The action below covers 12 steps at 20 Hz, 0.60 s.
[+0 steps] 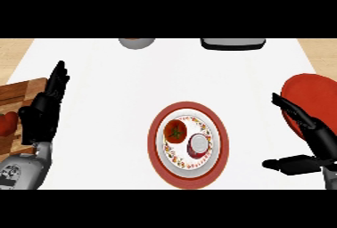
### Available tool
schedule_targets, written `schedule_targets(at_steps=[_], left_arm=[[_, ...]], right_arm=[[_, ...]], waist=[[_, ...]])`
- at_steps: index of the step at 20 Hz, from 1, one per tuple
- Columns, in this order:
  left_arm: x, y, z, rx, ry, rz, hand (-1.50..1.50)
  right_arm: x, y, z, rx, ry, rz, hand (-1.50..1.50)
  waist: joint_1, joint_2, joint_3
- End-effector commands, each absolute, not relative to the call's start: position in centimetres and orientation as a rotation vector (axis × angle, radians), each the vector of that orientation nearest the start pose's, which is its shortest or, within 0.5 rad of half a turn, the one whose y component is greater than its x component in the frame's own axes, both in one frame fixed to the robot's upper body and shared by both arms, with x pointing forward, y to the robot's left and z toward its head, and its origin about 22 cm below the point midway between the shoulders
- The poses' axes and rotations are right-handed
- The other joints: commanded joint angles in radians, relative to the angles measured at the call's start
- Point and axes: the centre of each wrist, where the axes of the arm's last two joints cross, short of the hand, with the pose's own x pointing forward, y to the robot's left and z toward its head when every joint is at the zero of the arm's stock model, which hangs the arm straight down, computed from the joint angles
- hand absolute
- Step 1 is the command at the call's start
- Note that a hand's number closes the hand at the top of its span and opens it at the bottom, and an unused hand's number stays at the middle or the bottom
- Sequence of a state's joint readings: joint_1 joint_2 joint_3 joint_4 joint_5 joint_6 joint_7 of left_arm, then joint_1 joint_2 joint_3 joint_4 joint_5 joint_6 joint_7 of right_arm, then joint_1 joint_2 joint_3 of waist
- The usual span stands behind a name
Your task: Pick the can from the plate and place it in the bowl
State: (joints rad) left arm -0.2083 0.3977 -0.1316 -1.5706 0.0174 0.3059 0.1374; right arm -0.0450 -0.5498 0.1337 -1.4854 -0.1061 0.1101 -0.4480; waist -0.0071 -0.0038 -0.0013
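A red-rimmed plate [159, 153] with a patterned inner ring lies at the centre of the white counter. On it stands a small can [198, 145] with a pale round top, right beside a red tomato [175, 131]. A red bowl [313, 95] sits at the right edge. My right hand [314, 136] is open in front of the bowl, fingers straight and thumb spread, well to the right of the plate and apart from the can. Near the left edge my left hand [45, 109] rests open with fingers up.
A wooden cutting board [20, 93] with a red item [6, 124] on it lies at the left edge, behind my left hand. At the back edge sit a grey round object [137, 42] and a dark-rimmed grey appliance [233, 43].
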Motion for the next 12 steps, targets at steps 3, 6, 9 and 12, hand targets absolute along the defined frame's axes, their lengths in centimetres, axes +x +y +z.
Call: schedule_targets(at_steps=[3,6,9,12], left_arm=[[29.2,27.3,7.9,0.38,-1.64,-0.158,0.0],[28.6,26.9,7.4,0.408,-1.636,-0.173,0.0],[28.4,26.6,6.7,0.394,-1.649,-0.173,0.0],[28.2,26.7,6.7,0.392,-1.651,-0.174,0.0]], right_arm=[[25.6,-30.0,7.3,-0.22,-1.674,0.913,-1.5],[25.4,-26.9,9.3,-0.219,-1.62,0.989,-1.5],[26.2,-23.7,11.1,-0.188,-1.558,1.09,-1.5],[26.5,-22.1,10.8,-0.159,-1.485,1.146,-1.5]], waist=[[0.006,0.003,-0.002],[0.009,0.001,-0.001],[0.014,0.003,0.0],[0.015,0.004,0.001]])
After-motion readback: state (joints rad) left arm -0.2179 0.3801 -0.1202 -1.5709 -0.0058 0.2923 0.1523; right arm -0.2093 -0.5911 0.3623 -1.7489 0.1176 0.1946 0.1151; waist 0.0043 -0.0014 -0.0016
